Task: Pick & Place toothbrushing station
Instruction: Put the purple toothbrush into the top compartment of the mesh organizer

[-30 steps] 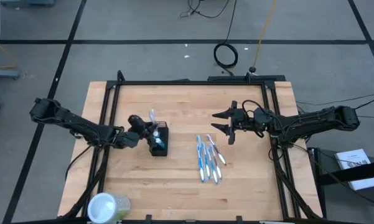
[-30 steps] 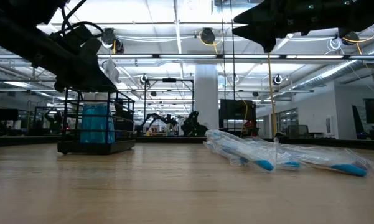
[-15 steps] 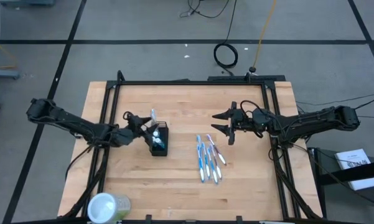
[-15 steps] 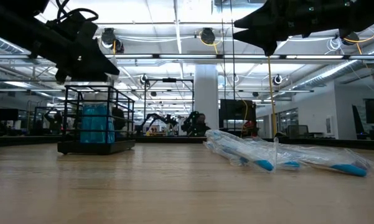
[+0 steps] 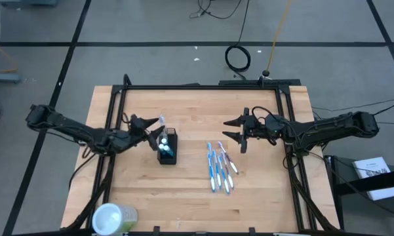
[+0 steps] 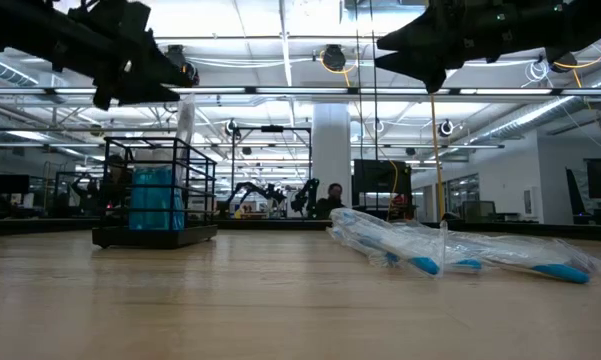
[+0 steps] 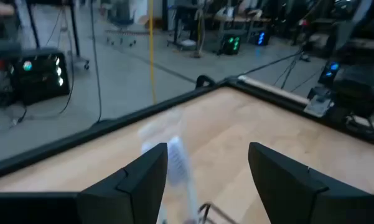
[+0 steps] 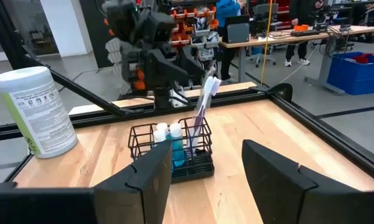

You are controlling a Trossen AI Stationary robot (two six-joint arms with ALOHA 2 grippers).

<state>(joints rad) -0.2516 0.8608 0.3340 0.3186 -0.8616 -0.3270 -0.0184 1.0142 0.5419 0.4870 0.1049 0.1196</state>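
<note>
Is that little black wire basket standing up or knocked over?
Upright. The black mesh holder stands on its base on the table, a toothbrush sticking up from it.

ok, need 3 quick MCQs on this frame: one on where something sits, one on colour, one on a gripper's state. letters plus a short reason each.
1. Where do the loose toothbrushes lie?
A. inside the mesh holder
B. flat on the table between the mesh holder and the right gripper
C. beside the round container

2. What colour is the block inside the mesh holder?
A. blue
B. red
C. yellow

3. How is the left gripper?
A. shut on a toothbrush
B. shut on the holder
C. open, holding nothing

Key: 1 B, the high view shows them spread on the wood right of the holder. 2 A, the low view shows blue through the mesh. 3 C, the left wrist view shows its fingers apart, the upright toothbrush free between them.
</note>
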